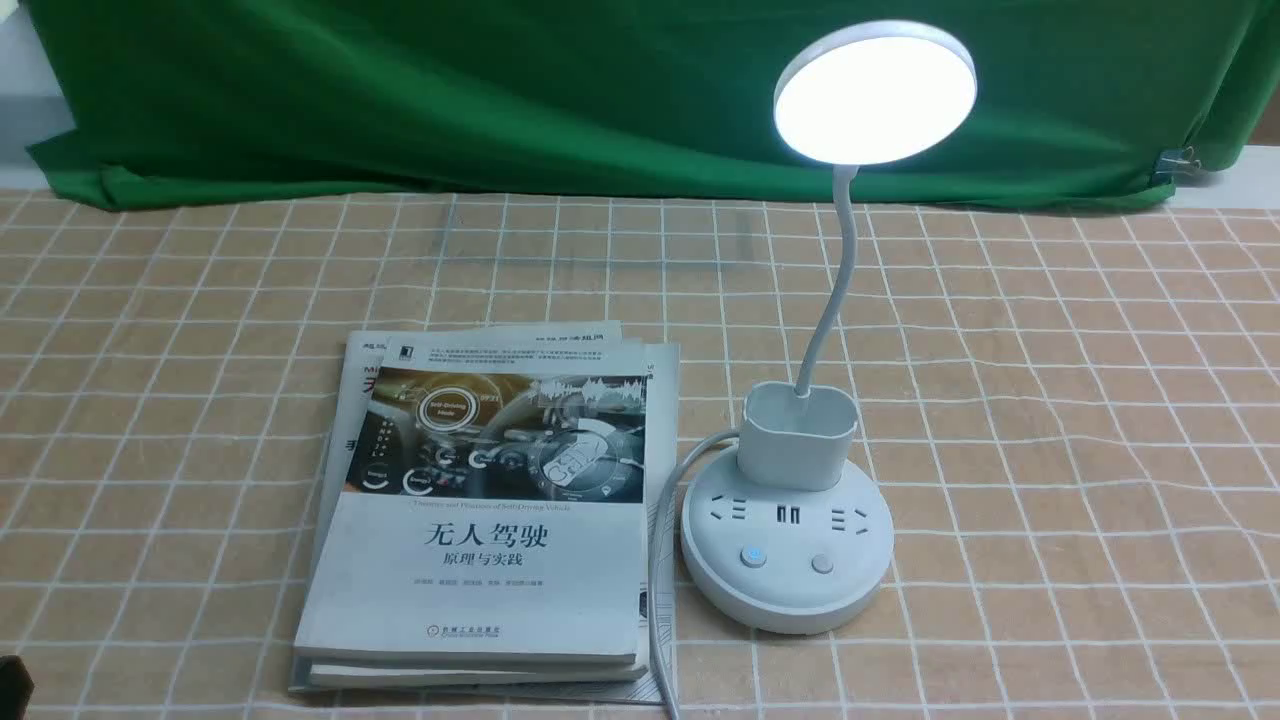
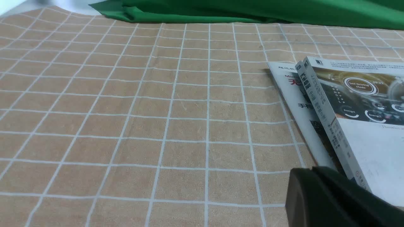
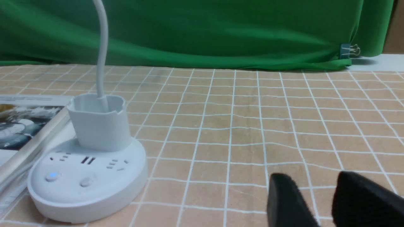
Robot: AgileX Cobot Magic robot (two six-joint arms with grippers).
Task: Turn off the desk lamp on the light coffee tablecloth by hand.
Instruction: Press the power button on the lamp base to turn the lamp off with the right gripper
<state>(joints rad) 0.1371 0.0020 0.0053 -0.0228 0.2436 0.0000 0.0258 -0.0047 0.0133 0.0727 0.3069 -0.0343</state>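
The white desk lamp stands on the light coffee tablecloth (image 1: 1050, 400), right of centre. Its round disc head (image 1: 875, 92) glows bright. Its round base (image 1: 787, 585) carries sockets and two buttons: the left button (image 1: 753, 557) shows a blue light, the right button (image 1: 822, 563) is plain. The base also shows in the right wrist view (image 3: 88, 195), with the lit button (image 3: 52, 175). My right gripper (image 3: 311, 175) is open and empty, low over the cloth, apart from the base. My left gripper (image 2: 311, 168) is shut and empty beside the books.
A stack of books (image 1: 490, 500) lies just left of the lamp base, and the lamp's white cord (image 1: 660, 560) runs between them. A green cloth backdrop (image 1: 500, 90) hangs behind, held by a binder clip (image 3: 350, 49). A black arm part (image 1: 12, 685) shows at the front left corner.
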